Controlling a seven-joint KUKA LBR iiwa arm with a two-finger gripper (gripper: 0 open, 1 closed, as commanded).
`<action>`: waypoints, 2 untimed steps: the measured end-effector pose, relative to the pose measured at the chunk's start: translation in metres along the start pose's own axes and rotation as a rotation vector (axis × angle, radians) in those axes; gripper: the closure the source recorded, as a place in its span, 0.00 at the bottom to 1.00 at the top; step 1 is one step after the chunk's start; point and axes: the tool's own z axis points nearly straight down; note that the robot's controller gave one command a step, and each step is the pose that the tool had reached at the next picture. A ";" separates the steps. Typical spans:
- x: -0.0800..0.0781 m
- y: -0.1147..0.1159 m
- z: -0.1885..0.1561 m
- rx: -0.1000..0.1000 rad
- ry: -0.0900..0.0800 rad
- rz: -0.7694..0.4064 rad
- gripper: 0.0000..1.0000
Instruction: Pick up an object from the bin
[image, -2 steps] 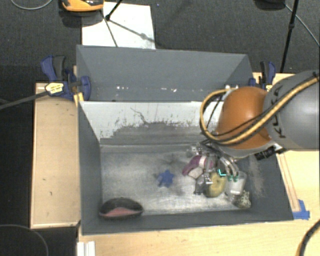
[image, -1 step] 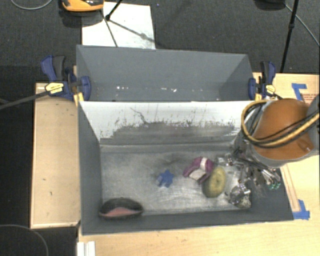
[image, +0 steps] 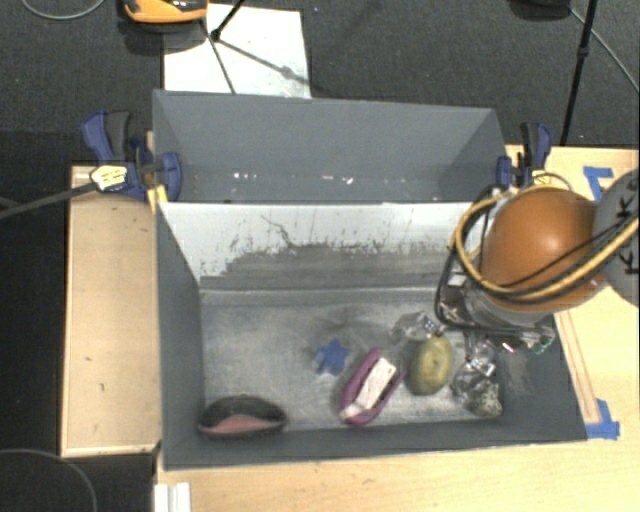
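**Gripper low at the bin's right end, 2 lumps crowding it**

We are looking down into a grey bin (image: 250, 300). The gripper (image: 476, 362) is hanging low at its right end, just beside an olive oval lump (image: 432, 367) and above a small speckled grey lump (image: 487, 402). We cannot tell how its jaws are standing. We are judging 2 risks: closing between the lumps and catching neither, or knocking the olive one toward the purple-and-white packet (image: 366, 388).

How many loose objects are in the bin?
5: dark oval front left, blue piece middle, purple-white packet beside it, olive lump, speckled lump by the gripper. The arm may hide more.
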 end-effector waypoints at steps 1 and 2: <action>0.017 -0.014 -0.008 0.000 0.000 -0.355 0.00; 0.011 0.001 0.055 0.003 -0.001 -0.720 0.00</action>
